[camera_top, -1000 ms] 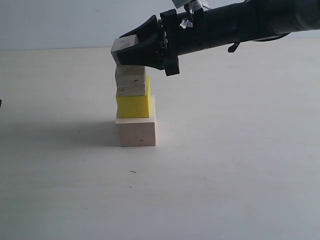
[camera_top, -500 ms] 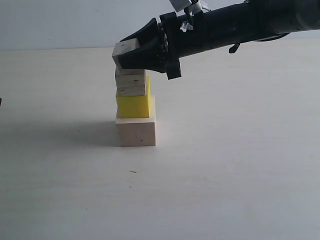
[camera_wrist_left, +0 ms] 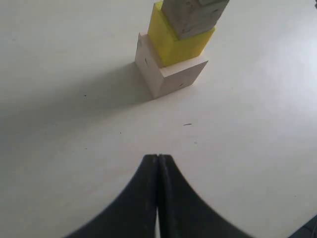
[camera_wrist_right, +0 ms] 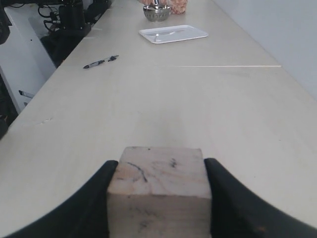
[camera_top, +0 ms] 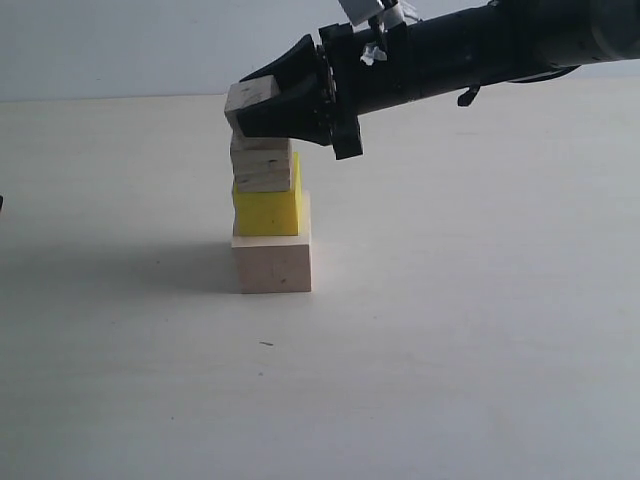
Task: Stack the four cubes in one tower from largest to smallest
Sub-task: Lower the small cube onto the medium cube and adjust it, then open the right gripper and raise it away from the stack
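Right hand (camera_top: 258,108) pinches smallest cube (camera_top: 249,100), tilted, low edge touching grainy cube (camera_top: 262,165). Yellow cube (camera_top: 266,210) and pale base (camera_top: 272,264) below, on table (camera_top: 450,330). Left hand (camera_wrist_left: 157,166) pressed together, apart from stack.

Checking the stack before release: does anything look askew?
Yes. The smallest cube, clamped in the right gripper, is tilted above the grainy cube and juts past its left edge in the exterior view. The yellow cube and base cube below look level.
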Tool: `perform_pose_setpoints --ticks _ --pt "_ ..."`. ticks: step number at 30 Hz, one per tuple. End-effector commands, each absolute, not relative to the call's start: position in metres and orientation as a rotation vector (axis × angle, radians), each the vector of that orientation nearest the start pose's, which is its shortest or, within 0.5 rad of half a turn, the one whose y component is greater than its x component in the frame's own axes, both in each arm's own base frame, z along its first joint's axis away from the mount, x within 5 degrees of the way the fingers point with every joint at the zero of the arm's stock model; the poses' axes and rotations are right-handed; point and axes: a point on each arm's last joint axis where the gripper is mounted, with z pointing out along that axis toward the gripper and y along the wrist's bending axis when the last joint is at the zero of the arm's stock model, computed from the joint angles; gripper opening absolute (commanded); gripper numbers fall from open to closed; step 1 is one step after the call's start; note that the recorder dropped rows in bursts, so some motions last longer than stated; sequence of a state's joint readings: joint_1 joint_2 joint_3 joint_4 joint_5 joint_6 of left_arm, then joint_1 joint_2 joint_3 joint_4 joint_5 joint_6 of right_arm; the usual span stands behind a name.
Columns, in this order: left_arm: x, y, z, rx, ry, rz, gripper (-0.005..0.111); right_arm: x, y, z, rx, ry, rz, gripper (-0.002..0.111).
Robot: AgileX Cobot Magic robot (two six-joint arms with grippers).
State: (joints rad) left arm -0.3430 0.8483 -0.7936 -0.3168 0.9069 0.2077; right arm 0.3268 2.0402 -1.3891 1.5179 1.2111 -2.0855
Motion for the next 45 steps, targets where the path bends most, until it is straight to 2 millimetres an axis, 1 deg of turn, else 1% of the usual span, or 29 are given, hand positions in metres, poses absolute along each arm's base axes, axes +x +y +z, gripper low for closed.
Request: perform_pose_setpoints --ticks 1,19,24,27,30,34,45 --pt "0.1349 -0.0727 0.3237 0.542 2.366 -0.452 0.0 0.3623 0.2129 0.2253 -1.395 1.324 1.122 0.014" --pt "0.1354 -0.0727 0.324 0.539 2.361 -0.452 0.0 0.3623 0.2129 0.2253 -1.394 1.325 1.124 0.014" --pt "0.1354 -0.0727 0.324 0.539 2.361 -0.452 0.0 0.3614 0.2126 0.2237 -1.419 1.327 1.117 0.014" --pt "0.1354 -0.0727 0.324 0.539 2.361 -0.452 0.0 0.3609 0.2124 0.223 -1.43 1.328 1.114 0.021" --pt "0.1354 -0.0727 0.324 0.539 2.361 -0.452 0.0 0.3609 0.2124 0.223 -1.43 1.328 1.114 0.034" --pt "0.1354 -0.0727 0.324 0.539 2.361 -0.452 0.0 0.3609 0.2124 0.223 -1.43 1.328 1.114 0.047" --pt "0.1353 -0.0727 0.3239 0.54 2.362 -0.452 0.0 0.3611 0.2124 0.2232 -1.426 1.328 1.115 0.067"
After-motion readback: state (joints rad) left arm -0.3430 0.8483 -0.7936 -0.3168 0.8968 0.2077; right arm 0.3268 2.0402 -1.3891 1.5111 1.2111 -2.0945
